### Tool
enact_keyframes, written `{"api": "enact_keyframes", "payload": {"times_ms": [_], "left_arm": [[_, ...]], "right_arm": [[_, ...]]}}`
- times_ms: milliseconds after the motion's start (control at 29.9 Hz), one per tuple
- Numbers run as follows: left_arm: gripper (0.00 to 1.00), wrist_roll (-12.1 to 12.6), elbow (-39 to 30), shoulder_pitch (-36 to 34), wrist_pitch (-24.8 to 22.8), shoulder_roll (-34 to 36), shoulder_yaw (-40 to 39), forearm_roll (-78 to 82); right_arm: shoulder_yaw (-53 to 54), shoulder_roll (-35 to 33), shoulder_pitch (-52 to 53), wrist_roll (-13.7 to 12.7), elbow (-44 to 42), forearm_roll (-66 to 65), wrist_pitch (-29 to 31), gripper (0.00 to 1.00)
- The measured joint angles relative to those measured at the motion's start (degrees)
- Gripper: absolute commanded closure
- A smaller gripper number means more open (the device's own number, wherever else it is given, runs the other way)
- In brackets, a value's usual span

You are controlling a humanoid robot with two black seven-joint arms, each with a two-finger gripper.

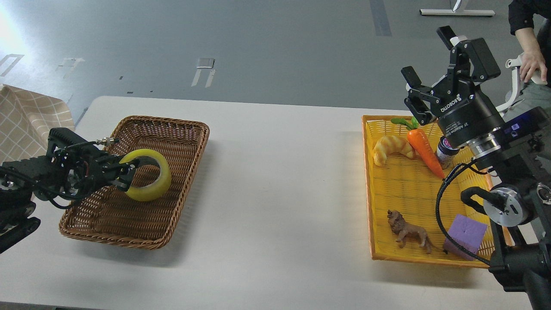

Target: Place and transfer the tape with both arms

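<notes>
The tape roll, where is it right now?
In the head view, the tape is on the left side, held by the left gripper over the brown wicker basket.

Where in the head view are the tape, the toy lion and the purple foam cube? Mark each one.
tape (160, 186): head view, on its yellow outer band, lower right.
toy lion (409, 232): head view, on its brown body.
purple foam cube (468, 232): head view, on its top face.

The tabletop (275, 181) carries a brown wicker basket (172, 224) and a yellow tray (387, 241) (contents: croissant (391, 148), carrot (424, 146), lion figure (408, 233), purple foam cube (467, 234)).
</notes>
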Motion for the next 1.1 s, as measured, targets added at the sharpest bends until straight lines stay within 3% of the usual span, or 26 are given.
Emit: {"api": "enact_keyframes", "payload": {"times_ms": [100, 134, 167, 201, 234, 268, 368, 502, 569, 836, 937, 1104], "left_arm": [[0.84, 0.0, 0.38, 0.0, 0.41, -0.09, 0.03, 0.17], [0.76, 0.0, 0.56, 0.0, 0.51, -0.13, 0.03, 0.18], [0.49, 0.0, 0.7, 0.0, 0.56, -0.17, 0.03, 0.19], [0.29, -0.01, 0.82, 0.0, 0.61, -0.21, 0.02, 0.19], [0.11, -0.04, 0.89, 0.0, 0.64, -0.26, 0.02, 0.19], [0.04, -0.09, 0.91, 0.0, 0.7, -0.3, 0.0, 0.16], [0.03, -1.1, 0.95, 0.0, 1.36, -0.34, -0.12, -0.02], [0.03, -6.21, 1.29, 0.01, 2.45, -0.33, -0.13, -0.06], [0.03, -7.32, 1.87, 0.01, 2.76, -0.32, -0.13, -0.06], [0.02, -8.12, 4.82, -1.74, 9.45, -1.07, -2.23, -3.1], [0.02, -8.16, 4.66, -5.23, 13.85, -4.82, -4.21, -13.52], [0.02, -7.79, 3.61, -11.1, 15.32, -9.15, -5.05, -37.89]], "right_arm": [[0.05, -0.04, -0.26, 0.0, 0.01, 0.0, 0.0, 0.0], [0.07, -0.06, -0.28, 0.0, 0.02, 0.0, 0.0, 0.0], [0.07, -0.09, -0.29, 0.0, 0.03, 0.0, 0.0, 0.0], [0.08, -0.1, -0.3, 0.0, 0.03, 0.0, 0.0, 0.0], [0.09, -0.11, -0.33, 0.0, 0.03, 0.0, 0.0, 0.0], [0.09, -0.1, -0.36, 0.0, 0.03, 0.0, 0.04, 0.0], [0.09, -0.1, -0.65, 0.0, 0.33, 0.01, 0.41, 0.0], [0.09, -0.02, -0.96, 0.0, 0.54, 0.07, 0.53, 0.0], [0.04, 0.01, -1.0, 0.0, 0.54, 0.08, 0.53, 0.0], [0.04, 0.26, -1.19, 0.0, 0.49, 0.09, 0.53, 0.0], [0.12, 0.27, -1.07, 0.0, 0.28, 0.09, 0.54, 0.0], [0.15, -0.02, -0.5, 0.0, 0.2, 0.02, 0.51, 0.0]]}}
